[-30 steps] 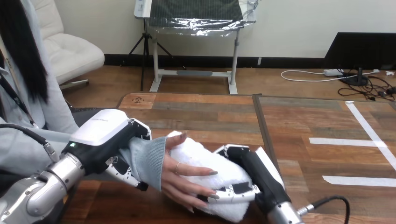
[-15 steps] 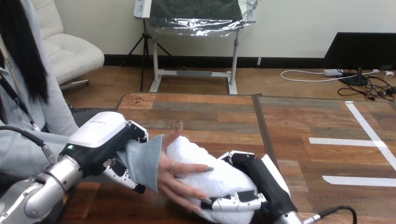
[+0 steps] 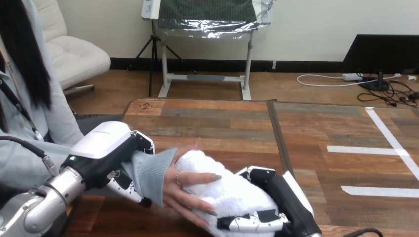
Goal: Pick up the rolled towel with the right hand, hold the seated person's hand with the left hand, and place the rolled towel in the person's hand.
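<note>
The white rolled towel (image 3: 227,192) lies low in the middle of the head view. My right hand (image 3: 281,202) grips its right end, fingers (image 3: 249,222) curled across the front of it. The person's hand (image 3: 185,190) comes from the left in a grey-blue sleeve and lies over the towel's left end, fingers spread on it. My left hand (image 3: 106,148) is wrapped round the person's sleeved wrist (image 3: 148,173), its white shell on top and its fingers (image 3: 129,190) curled underneath.
The wooden table (image 3: 222,123) stretches away beyond the hands, a seam running down its middle. White tape strips (image 3: 375,148) mark its right half. The person's torso sits at the left edge.
Towel and my right hand have shifted down toward the table's near edge and slightly right, the person's hand slightly left. My left hand has stayed about where it was, on the wrist.
</note>
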Robot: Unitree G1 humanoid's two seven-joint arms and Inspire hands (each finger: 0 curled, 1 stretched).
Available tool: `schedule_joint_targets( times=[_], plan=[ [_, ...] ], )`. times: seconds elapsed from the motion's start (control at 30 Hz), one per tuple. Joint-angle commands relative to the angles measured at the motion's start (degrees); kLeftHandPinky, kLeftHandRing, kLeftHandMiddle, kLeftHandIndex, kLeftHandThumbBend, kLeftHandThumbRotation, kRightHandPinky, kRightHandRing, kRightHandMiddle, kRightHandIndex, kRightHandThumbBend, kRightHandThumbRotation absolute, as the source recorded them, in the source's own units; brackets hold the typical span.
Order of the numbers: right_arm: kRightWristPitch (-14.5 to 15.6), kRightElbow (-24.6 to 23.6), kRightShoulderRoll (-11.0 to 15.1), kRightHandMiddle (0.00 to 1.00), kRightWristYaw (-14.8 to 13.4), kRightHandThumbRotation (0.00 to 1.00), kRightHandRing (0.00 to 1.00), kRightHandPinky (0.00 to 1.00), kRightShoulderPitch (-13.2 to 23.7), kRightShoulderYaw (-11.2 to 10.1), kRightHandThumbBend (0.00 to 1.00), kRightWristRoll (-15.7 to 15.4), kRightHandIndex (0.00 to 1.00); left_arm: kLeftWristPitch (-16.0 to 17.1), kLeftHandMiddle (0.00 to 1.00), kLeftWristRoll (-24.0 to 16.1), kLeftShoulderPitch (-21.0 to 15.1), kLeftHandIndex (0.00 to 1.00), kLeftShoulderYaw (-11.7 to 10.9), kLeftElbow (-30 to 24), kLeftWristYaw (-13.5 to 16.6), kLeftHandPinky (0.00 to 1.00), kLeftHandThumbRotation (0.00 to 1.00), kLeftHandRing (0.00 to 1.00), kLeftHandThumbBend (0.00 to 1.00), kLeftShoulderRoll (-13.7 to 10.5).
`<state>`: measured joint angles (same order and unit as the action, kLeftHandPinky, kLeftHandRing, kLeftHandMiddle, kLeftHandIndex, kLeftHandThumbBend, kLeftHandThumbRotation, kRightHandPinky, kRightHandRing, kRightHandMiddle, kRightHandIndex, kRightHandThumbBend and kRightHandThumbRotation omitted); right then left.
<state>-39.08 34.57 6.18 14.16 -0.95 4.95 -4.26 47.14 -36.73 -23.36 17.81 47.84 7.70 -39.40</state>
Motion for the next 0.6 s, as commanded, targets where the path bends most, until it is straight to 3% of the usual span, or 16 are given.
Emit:
schedule_joint_targets(
  times=[0.0,0.57],
  plan=[
    [-0.7,-17.9,1.6,0.38,5.3,0.01,0.29,0.24,2.2,3.0,0.83,3.7,0.45,2.3,0.33,0.6,-9.0,0.36,0.0,0.9,2.9,0.22,0.16,0.26,1.0,4.7],
    [2.4,-19.0,2.0,0.38,5.9,0.0,0.29,0.24,3.3,2.1,0.84,3.9,0.46,2.8,0.32,0.2,-9.1,0.36,0.0,1.0,3.1,0.22,0.19,0.26,1.0,4.7]
  ],
)
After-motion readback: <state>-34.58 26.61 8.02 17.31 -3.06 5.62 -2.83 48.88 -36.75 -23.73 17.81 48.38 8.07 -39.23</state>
